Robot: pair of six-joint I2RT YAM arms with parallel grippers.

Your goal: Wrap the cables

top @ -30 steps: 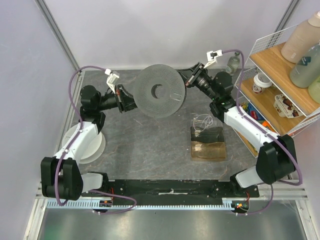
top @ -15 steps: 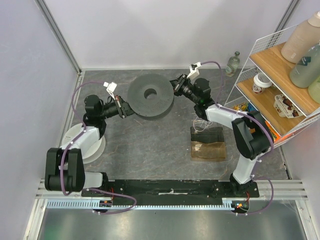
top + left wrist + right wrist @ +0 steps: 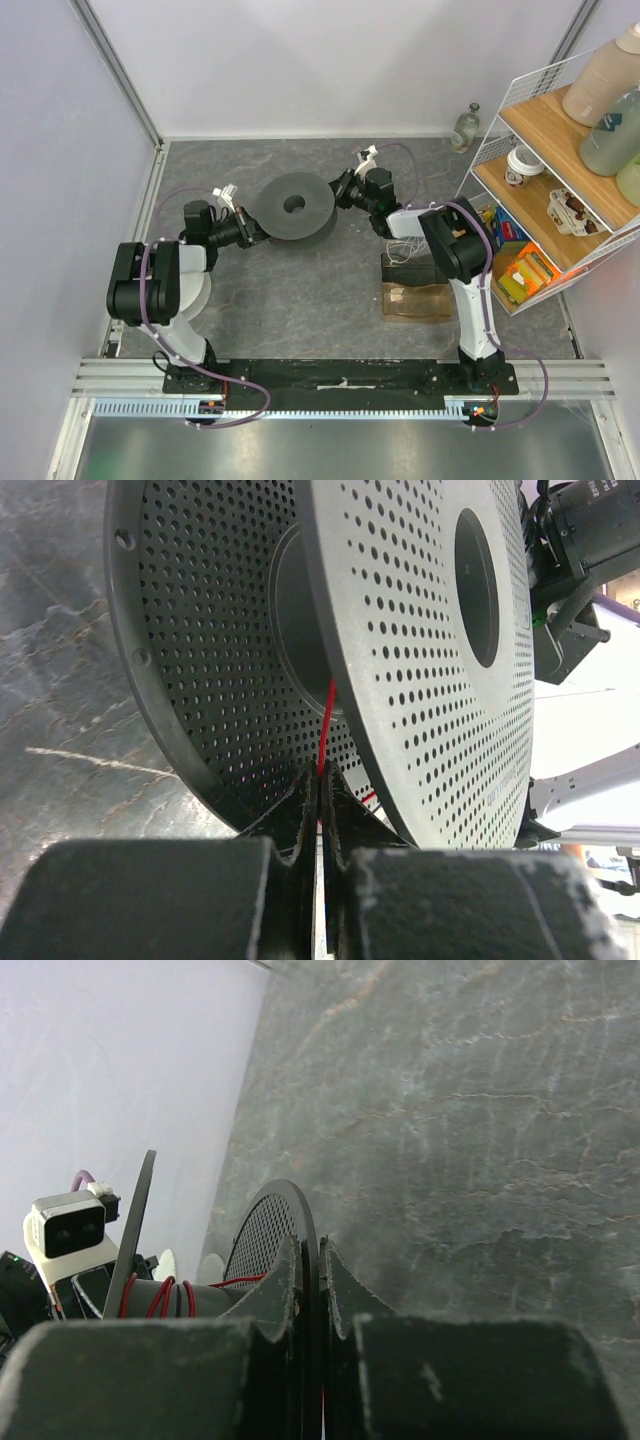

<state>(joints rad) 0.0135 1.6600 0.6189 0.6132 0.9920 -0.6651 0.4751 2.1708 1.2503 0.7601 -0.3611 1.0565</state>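
A grey perforated spool [image 3: 293, 208] hangs between both grippers at the middle back of the table. In the left wrist view its two flanges [image 3: 400, 630] fill the frame. The cable, a thin red wire [image 3: 326, 725], runs from the hub down into my left gripper [image 3: 318, 780], which is shut on it. My left gripper [image 3: 252, 228] sits at the spool's left edge. My right gripper [image 3: 312, 1252] is shut on the rim of one flange [image 3: 270, 1230], at the spool's right edge [image 3: 338, 195]. Red turns of cable [image 3: 158, 1298] lie on the hub.
A brown block [image 3: 415, 287] with a loop of pale wire [image 3: 405, 243] on it lies right of centre. A wire shelf [image 3: 560, 150] with bottles and cups stands at the right. A small glass bottle [image 3: 466, 124] stands at the back. A white round base [image 3: 190, 292] is at the left.
Both arms have folded down and drawn toward the front. The spool has sunk toward the table and tipped from facing the camera to lying flatter. Both grips have held.
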